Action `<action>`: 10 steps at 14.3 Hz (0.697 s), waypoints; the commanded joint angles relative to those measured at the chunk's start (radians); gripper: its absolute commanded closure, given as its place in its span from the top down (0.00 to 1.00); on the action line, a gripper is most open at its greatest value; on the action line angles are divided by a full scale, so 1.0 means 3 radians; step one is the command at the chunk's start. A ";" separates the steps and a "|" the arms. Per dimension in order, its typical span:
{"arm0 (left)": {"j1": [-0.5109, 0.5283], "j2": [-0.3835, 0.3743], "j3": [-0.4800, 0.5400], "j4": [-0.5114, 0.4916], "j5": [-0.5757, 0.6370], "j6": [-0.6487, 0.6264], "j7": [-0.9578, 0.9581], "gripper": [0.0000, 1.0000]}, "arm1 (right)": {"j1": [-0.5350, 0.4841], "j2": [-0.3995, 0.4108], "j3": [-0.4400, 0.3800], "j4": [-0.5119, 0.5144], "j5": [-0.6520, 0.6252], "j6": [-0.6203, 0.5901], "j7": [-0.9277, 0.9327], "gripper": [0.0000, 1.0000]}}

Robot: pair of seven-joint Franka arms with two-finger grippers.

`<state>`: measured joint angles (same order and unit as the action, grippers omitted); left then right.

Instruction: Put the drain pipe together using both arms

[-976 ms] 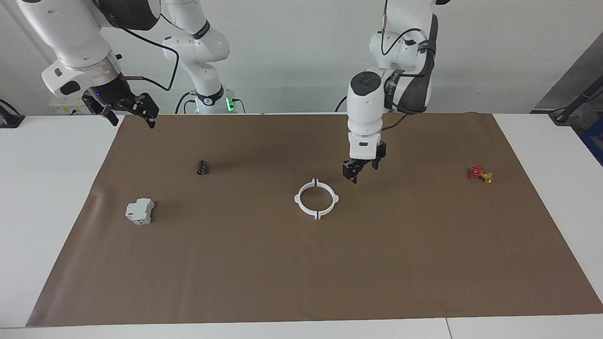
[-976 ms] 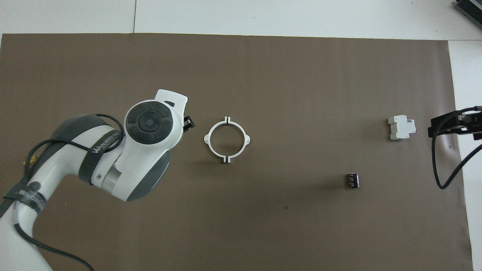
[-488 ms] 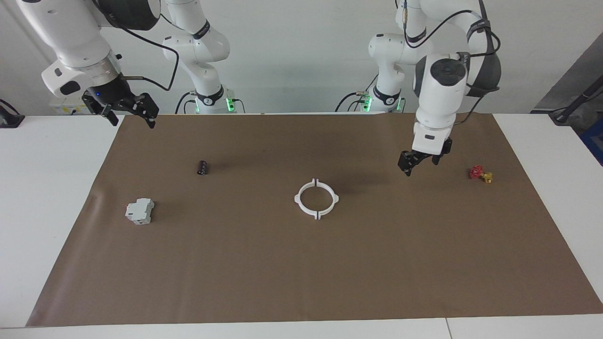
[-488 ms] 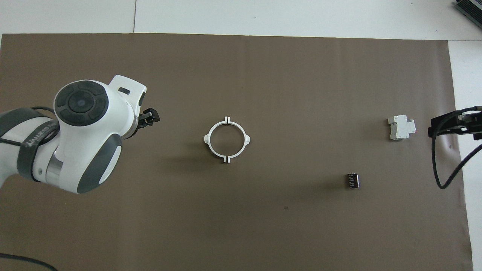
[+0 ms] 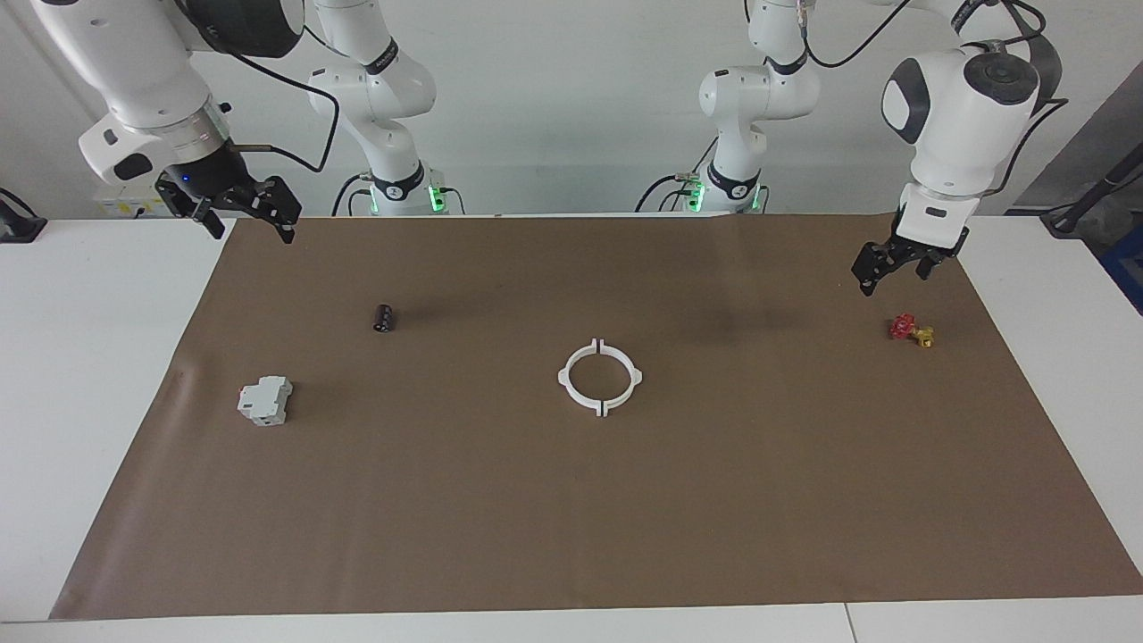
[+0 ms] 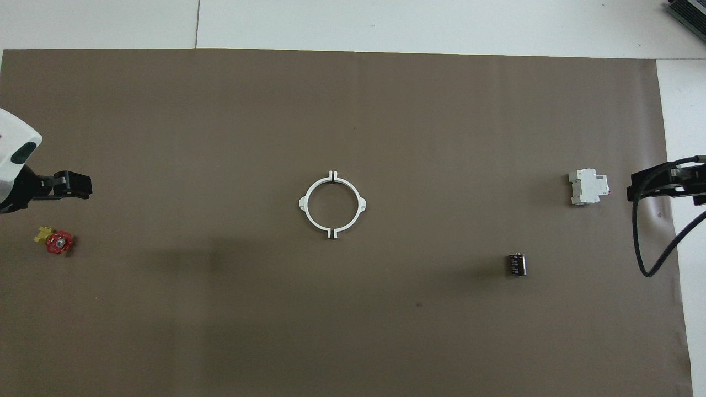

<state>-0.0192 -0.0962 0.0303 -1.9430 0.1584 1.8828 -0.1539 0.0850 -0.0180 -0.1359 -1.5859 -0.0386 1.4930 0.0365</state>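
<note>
The drain pipe (image 5: 565, 376) lies flat in the middle of the brown mat as one white ring. Its two half-rings meet at their end tabs, with thin seams on the sides nearer to and farther from the robots. It also shows in the overhead view (image 6: 303, 204). My left gripper (image 5: 893, 268) is open and empty. It hangs over the mat near the left arm's end, by a small red valve, well apart from the ring; the overhead view shows it too (image 6: 83, 185). My right gripper (image 5: 250, 228) is open and empty, and waits raised over the mat's edge at the right arm's end (image 6: 634, 190).
A grey-white boxy block (image 5: 265, 400) (image 6: 588, 187) and a small black cylinder (image 5: 383, 317) (image 6: 516, 264) lie toward the right arm's end. A red and yellow valve (image 5: 909, 329) (image 6: 55, 240) lies toward the left arm's end. The brown mat (image 5: 571, 518) covers most of the white table.
My left gripper has drawn away from beside the ring and risen toward the left arm's end of the table. The ring and the right arm have not moved.
</note>
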 commanded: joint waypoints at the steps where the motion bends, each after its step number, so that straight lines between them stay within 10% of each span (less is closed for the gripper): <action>1: 0.0166 -0.0094 0.0098 0.0064 -0.0057 -0.0175 0.0506 1.00 | -0.0033 -0.0078 0.0028 -0.0077 -0.0019 -0.0022 -0.0091 1.00; 10: 0.0151 0.0121 0.0083 0.0070 -0.0083 0.0028 0.0427 1.00 | -0.0033 -0.0078 0.0028 -0.0077 -0.0019 -0.0022 -0.0091 1.00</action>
<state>0.0201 -0.0948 0.0599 -1.9231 0.1518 1.8591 -0.0161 0.0850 -0.0180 -0.1359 -1.5859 -0.0386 1.4930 0.0365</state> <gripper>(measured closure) 0.000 0.000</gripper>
